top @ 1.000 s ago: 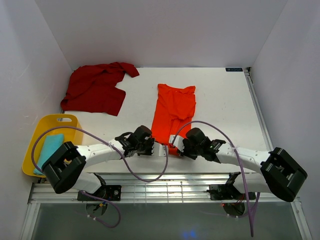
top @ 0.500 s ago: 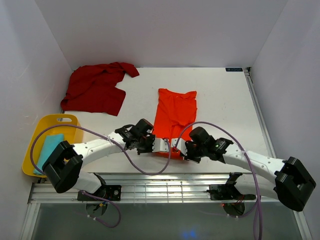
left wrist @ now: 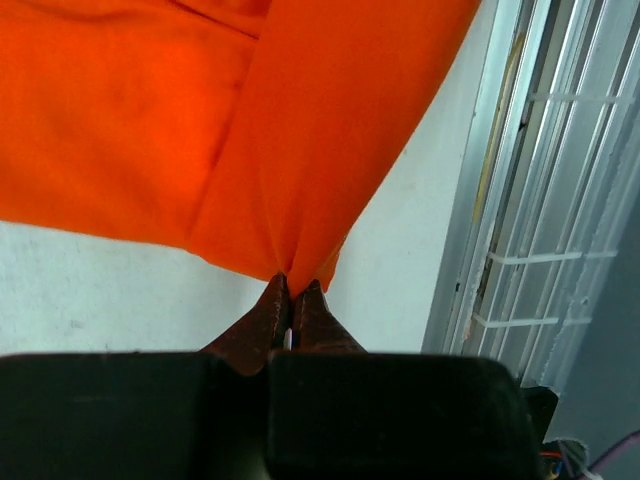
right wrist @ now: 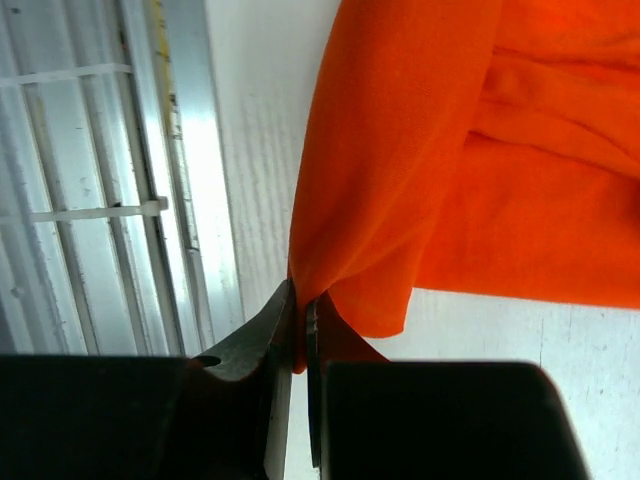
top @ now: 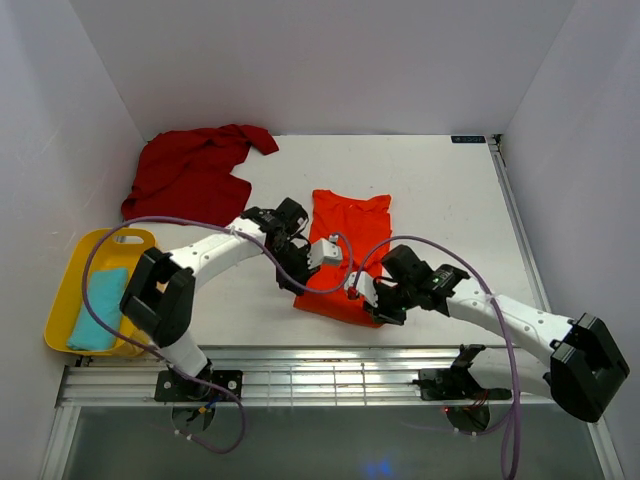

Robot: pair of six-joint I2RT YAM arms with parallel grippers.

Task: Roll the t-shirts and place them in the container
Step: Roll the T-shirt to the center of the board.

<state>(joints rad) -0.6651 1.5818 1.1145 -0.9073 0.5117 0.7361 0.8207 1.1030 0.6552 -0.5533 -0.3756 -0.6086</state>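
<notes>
Orange t-shirt [top: 350, 215] pinched at its hem by my closed left gripper [left wrist: 292, 292] and right gripper [right wrist: 302, 302], roll barely started, dark red t-shirt [top: 190, 180] beyond them not yet rolled.

White table [top: 450, 210], enclosed on three sides by plain white walls [top: 320, 60]. A yellow tray [top: 88, 252] with a handle slot is seen at the near left, and a folded teal cloth [top: 95, 308] is laid inside it. A metal rail frame [top: 330, 378] is run along the near edge. A small blue label [top: 467, 139] is fixed at the far right corner.
</notes>
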